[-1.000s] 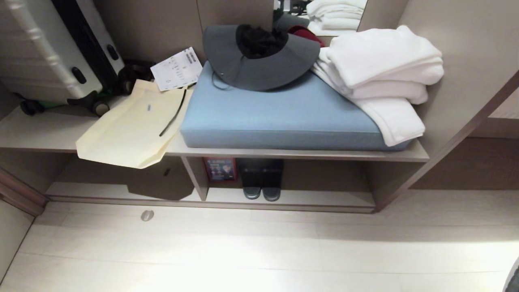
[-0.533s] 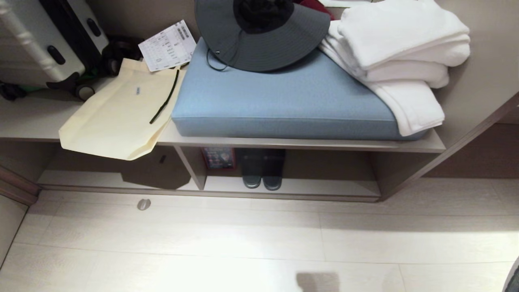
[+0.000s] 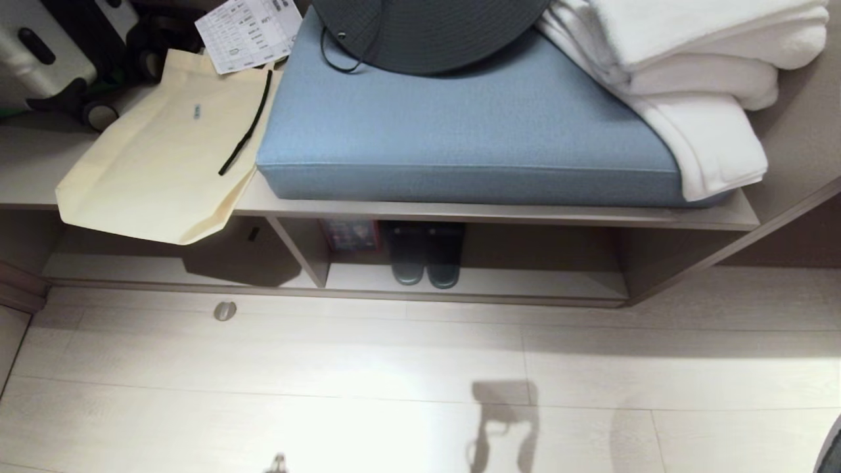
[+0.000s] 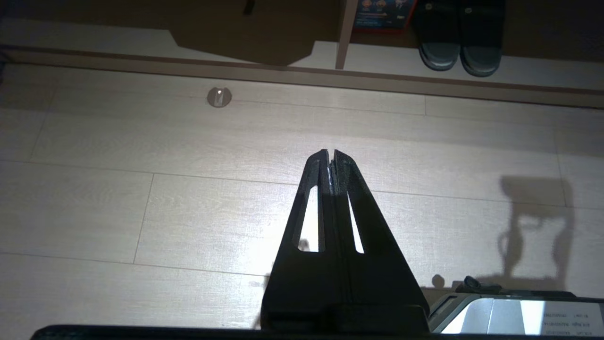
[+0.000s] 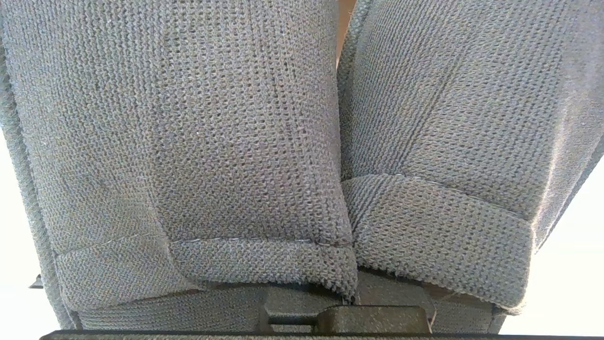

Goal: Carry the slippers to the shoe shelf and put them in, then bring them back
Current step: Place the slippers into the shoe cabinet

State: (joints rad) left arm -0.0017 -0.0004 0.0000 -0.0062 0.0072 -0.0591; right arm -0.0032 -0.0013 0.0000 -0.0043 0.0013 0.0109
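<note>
The slippers (image 5: 264, 141) are pinched in the right claw, filling its view. The left claw (image 4: 330, 153) is pressed together above bare floor (image 4: 141, 189). Ahead of it, the shelf (image 4: 377, 87) holds another pair (image 4: 460, 45), beside the divider (image 4: 344, 35).

The slippers (image 5: 245, 141) held in the right tool show a coarse, matt grey knitted cloth with stitched hems. The left tool (image 4: 330, 158) is matt black plastic. The shoe shelf (image 3: 473, 282) and the table (image 3: 460, 211) above it look like smooth beige wood laminate. The cushion (image 3: 460, 125) is a fine blue weave, the towels (image 3: 709, 85) fluffy white terry, the bag (image 3: 158, 164) matt cream fabric. The floor (image 3: 368, 368) is pale wood-grain with a soft sheen.
</note>
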